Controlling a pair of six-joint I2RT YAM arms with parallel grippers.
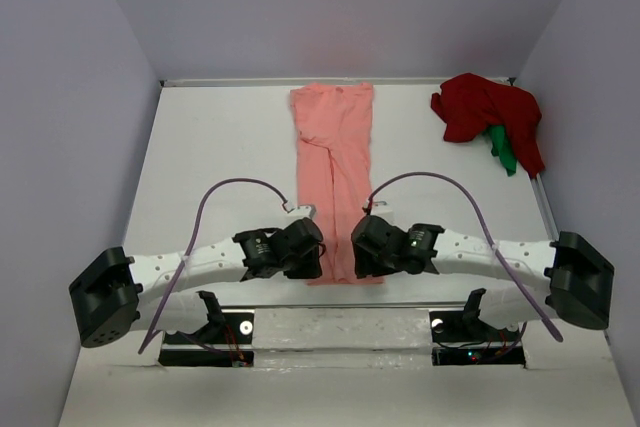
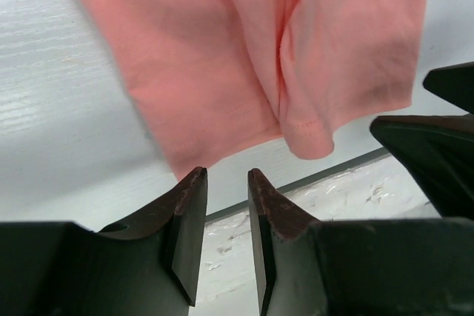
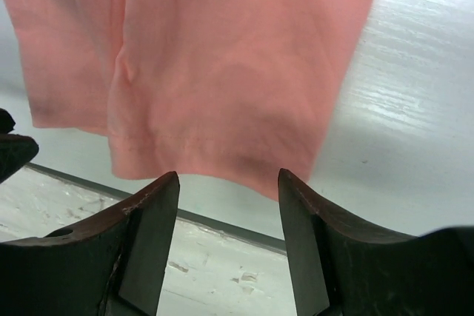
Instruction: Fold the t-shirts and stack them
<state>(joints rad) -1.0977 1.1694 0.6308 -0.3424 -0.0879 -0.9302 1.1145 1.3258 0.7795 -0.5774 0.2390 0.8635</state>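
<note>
Centrally, the pink shirt (image 1: 335, 157) is lying on the table (image 1: 220, 147) as a long narrow strip, its sides folded in, running from the top middle of the overhead frame down to the lower middle. Both grippers are hovering at its near hem, one at each corner, probably so that this end can be lifted and folded over. The left gripper (image 2: 226, 175) is showing only a narrow gap and the right gripper (image 3: 228, 177) a wider one; neither is holding any cloth. In the upper right, the red shirt (image 1: 480, 107) is sitting crumpled over the green shirt (image 1: 503, 150), seemingly waiting out of the way.
</note>
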